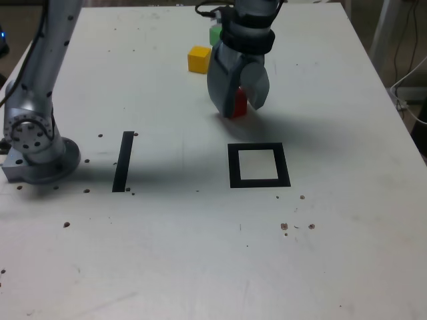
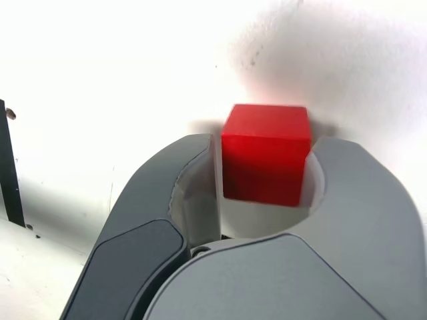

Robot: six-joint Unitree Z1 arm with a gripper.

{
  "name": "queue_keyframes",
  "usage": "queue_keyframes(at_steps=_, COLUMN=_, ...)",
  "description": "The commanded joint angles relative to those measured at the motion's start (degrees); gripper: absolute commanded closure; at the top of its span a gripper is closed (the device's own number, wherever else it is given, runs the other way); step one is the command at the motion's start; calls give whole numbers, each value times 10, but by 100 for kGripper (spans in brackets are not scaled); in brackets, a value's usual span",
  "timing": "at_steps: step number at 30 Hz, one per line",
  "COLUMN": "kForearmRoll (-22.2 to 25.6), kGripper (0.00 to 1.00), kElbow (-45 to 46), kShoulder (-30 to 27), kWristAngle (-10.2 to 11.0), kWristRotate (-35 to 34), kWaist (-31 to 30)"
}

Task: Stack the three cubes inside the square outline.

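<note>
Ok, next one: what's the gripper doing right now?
Gripper: jaws around the red cube, one either side; whether they're clamped on it can't be told.

- Your red cube [image 2: 265,153], glossy and solid, sits upright on the white surface, above the square outline in the exterior view.
- Your yellow cube [image 1: 199,59] rests flat, farther back.
- Your green cube [image 1: 215,35], partly hidden, lies beyond the yellow.
- Your square outline [image 1: 234,167], black-framed and white-centred, lies flat, unoccupied.
</note>
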Motion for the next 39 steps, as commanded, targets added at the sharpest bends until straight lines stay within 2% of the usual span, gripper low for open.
queue_keyframes(at_steps=1, kForearmRoll=6, kGripper=69, kElbow=2, kShoulder=-13, kWristAngle=-1, kWristRotate=1, kWaist=-12)
queue_keyframes(at_steps=17, kForearmRoll=15, kGripper=69, kElbow=29, kShoulder=-76, kWristAngle=-14, kWristRotate=-28, kWaist=-100)
queue_keyframes(at_steps=19, kForearmRoll=16, kGripper=62, kElbow=36, kShoulder=-80, kWristAngle=-15, kWristRotate=-29, kWaist=-105)
queue_keyframes(at_steps=24, kForearmRoll=11, kGripper=13, kElbow=65, kShoulder=-89, kWristAngle=-13, kWristRotate=-28, kWaist=-104)
queue_keyframes(at_steps=26, kForearmRoll=9, kGripper=3, kElbow=74, kShoulder=-90, kWristAngle=-9, kWristRotate=-27, kWaist=-101)
queue_keyframes(at_steps=33, kForearmRoll=6, kGripper=1, kElbow=80, kShoulder=-95, kWristAngle=17, kWristRotate=-24, kWaist=-92)
queue_keyframes(at_steps=39, kForearmRoll=6, kGripper=0, kElbow=70, kShoulder=-96, kWristAngle=21, kWristRotate=-15, kWaist=-80)
